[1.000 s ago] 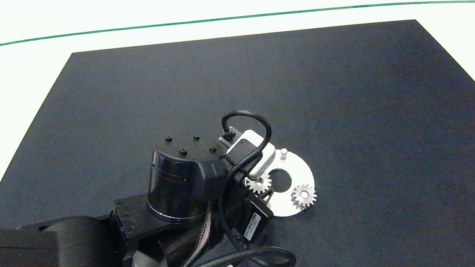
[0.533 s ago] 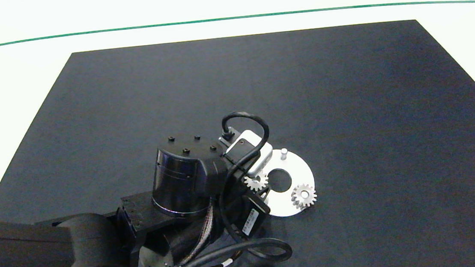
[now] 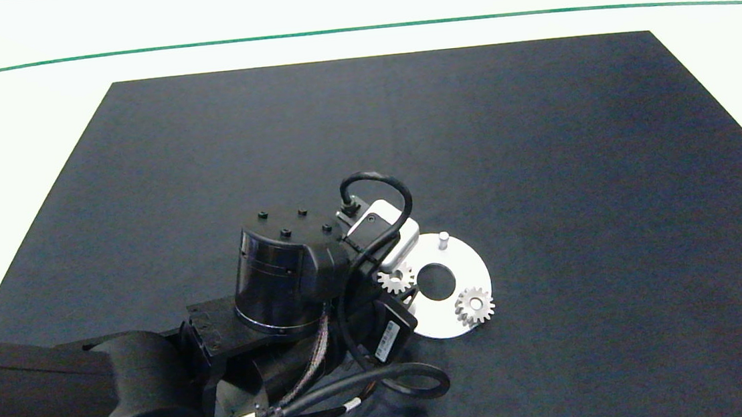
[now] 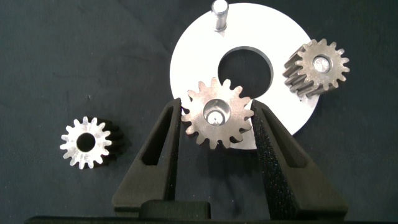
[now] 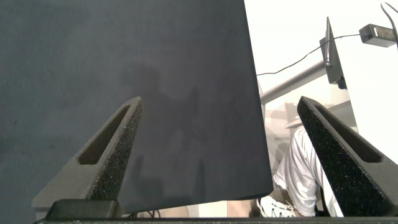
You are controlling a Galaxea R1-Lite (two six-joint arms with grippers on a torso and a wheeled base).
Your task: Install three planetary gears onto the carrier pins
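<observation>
Gear (image 4: 216,114) between end effector (image 4: 215,122) fingers (over pin)

A dark mat (image 3: 541,153) covers most of a white table (image 3: 15,132). A thin green line (image 3: 355,30) runs across the table beyond the mat's far edge. Past the mat's edge, a person's leg (image 5: 305,168) in light clothing and a shoe (image 5: 273,208) are visible.

A lab bench: black mat (image 3: 403,118) on white table (image 3: 15,132); cabled stand (image 5: 329,56) beyond.

Matt metal gears (image 4: 216,114); smooth white disc (image 4: 205,50); foam-padded fingers (image 4: 165,146).
</observation>
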